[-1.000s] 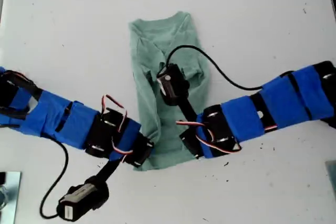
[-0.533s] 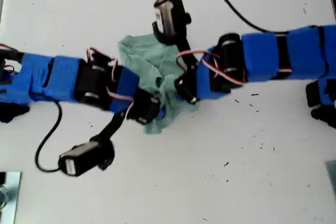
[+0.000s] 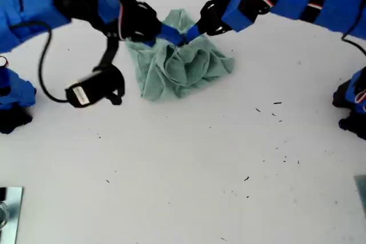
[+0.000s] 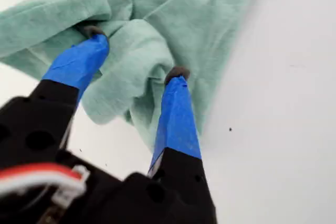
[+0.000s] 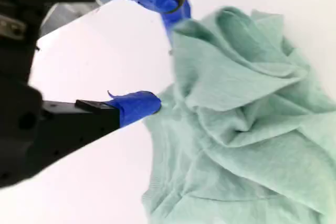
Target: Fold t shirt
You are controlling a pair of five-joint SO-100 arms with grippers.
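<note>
The pale green t shirt (image 3: 183, 64) lies in a bunched heap on the white table, toward the top of the exterior view. Two blue-taped arms reach in from that view's left and right, and their fingertips (image 3: 171, 35) meet over the heap's far edge. In the first wrist view my first gripper (image 4: 136, 51) stands open, its fingers (image 4: 176, 114) apart with a loose fold of the t shirt (image 4: 173, 19) between the tips. My second gripper (image 5: 160, 51) is open wide at the edge of the t shirt (image 5: 241, 129). Neither wrist view shows which arm is which.
A black wrist camera (image 3: 91, 91) hangs on its cable below the arm at the exterior view's left. Blue and black arm bases stand at that view's left edge (image 3: 11, 101) and right edge (image 3: 351, 104). A metal piece (image 3: 8, 210) sits in its lower left corner.
Both arms swept from the table's middle toward the exterior view's top, carrying the t shirt's lower part with them. The t shirt went from lying long and flat to a bunched heap.
</note>
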